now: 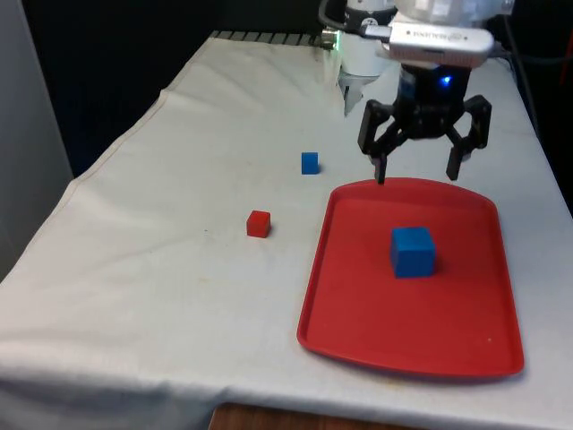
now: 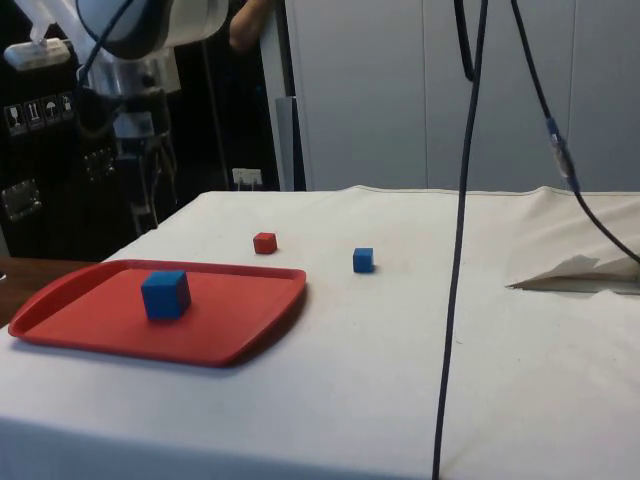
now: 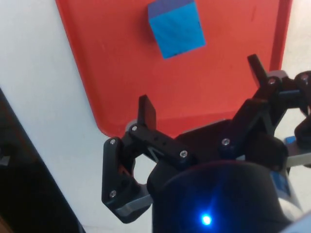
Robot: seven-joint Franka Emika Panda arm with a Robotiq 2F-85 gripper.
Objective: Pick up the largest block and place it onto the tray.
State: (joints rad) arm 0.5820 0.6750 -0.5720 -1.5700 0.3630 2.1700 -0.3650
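We see a plain red tray [image 1: 358,296], one flat colour with no pattern. On it sits the large block [image 1: 413,251], solid blue, its top face a shade lighter than its sides. Off the tray, the small blue block [image 1: 310,162] matches that blue, and the small red block [image 1: 259,223] comes close to the tray's red. The counter [image 1: 179,269] wears a white cloth, unpatterned. The tool [image 1: 419,170] is black throughout, fingers [image 3: 146,110] included, below a white arm [image 1: 430,18].
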